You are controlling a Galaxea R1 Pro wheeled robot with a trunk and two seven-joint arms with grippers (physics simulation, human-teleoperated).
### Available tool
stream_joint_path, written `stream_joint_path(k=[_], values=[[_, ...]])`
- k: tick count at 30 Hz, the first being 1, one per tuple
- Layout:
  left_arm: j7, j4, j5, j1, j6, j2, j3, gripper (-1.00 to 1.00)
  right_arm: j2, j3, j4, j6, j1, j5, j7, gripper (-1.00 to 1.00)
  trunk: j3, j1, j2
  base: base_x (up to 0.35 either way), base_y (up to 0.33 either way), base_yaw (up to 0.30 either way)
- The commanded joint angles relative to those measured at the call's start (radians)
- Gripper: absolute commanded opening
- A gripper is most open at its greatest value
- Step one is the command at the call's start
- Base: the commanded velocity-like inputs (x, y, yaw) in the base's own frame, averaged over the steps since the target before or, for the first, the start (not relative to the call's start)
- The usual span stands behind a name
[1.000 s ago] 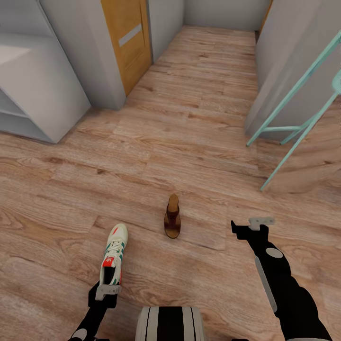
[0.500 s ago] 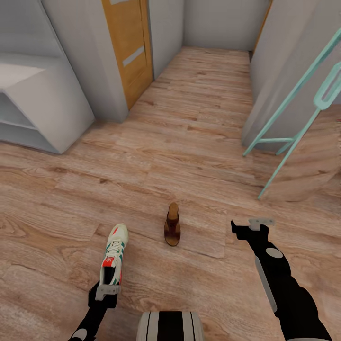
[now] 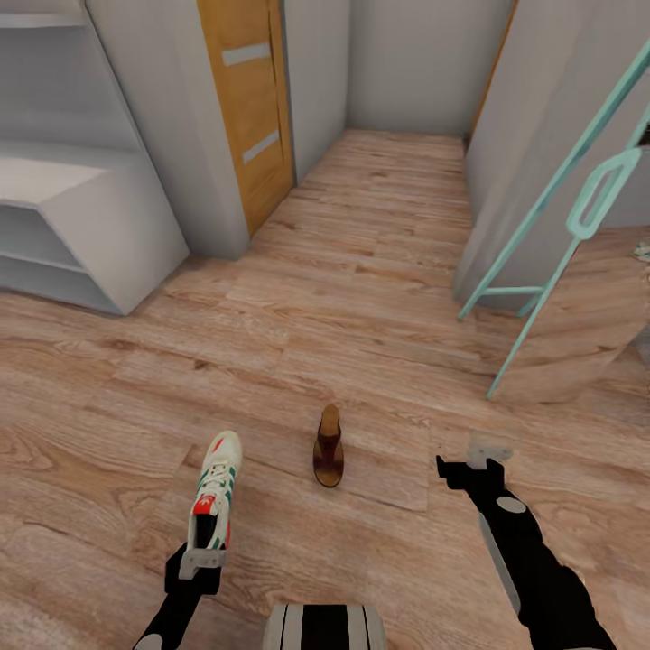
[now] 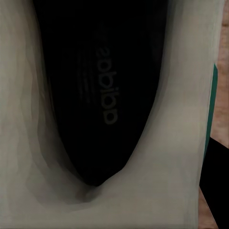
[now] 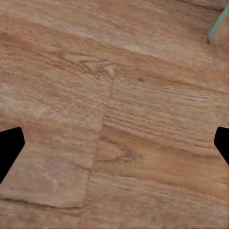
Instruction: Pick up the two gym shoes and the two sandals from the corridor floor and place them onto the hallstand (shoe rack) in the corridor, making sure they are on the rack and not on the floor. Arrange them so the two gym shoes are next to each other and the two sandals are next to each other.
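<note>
Carrying step, I judge: left end effector (image 3: 202, 561) pinches a gym shoe (image 3: 215, 492) by its heel, right end effector (image 3: 469, 460) spread; next, reach the hallstand (image 3: 86, 235) beyond the sandal (image 3: 329, 446).

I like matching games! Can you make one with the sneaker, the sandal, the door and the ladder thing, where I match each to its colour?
Things:
1. gym shoe
2. sandal
3. door
4. ladder-like frame

Colours:
A. turquoise
B. dark brown
C. white with green stripes and red accents
D. orange-yellow wood

Pairs: 1-C, 2-B, 3-D, 4-A
</note>
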Motion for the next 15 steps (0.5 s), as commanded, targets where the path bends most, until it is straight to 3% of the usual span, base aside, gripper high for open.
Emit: stream_joint_path(k=[1,3,5,7,15], values=[[0.000,0.001,-0.005,0.004,-0.003,0.001,0.001,-1.00,0.000,0.001,0.055,-0.031,0.001,0.007,-0.001,1.00,0.005,-0.001,0.000,0.000,0.000,0.000],[0.000,0.002,-0.005,0.010,-0.003,0.002,0.004,-1.00,0.000,0.001,0.113,-0.084,0.002,0.007,-0.001,1.00,0.016,-0.002,0.000,0.000,0.000,0.000],[0.000,0.002,-0.002,0.019,-0.004,0.003,0.014,-1.00,0.000,0.001,0.207,-0.184,0.002,0.007,0.000,1.00,0.027,-0.002,0.001,0.000,0.000,0.000],[-0.001,0.002,0.011,0.038,-0.006,0.004,0.031,-1.00,0.000,0.001,0.371,-0.380,0.003,0.006,0.001,1.00,0.038,-0.003,0.001,0.000,0.000,0.000],[-0.003,-0.004,0.029,0.106,-0.031,0.010,0.048,-1.00,-0.010,0.001,0.751,-0.784,0.003,0.006,-0.002,1.00,0.081,-0.007,0.003,0.000,0.000,0.000]])
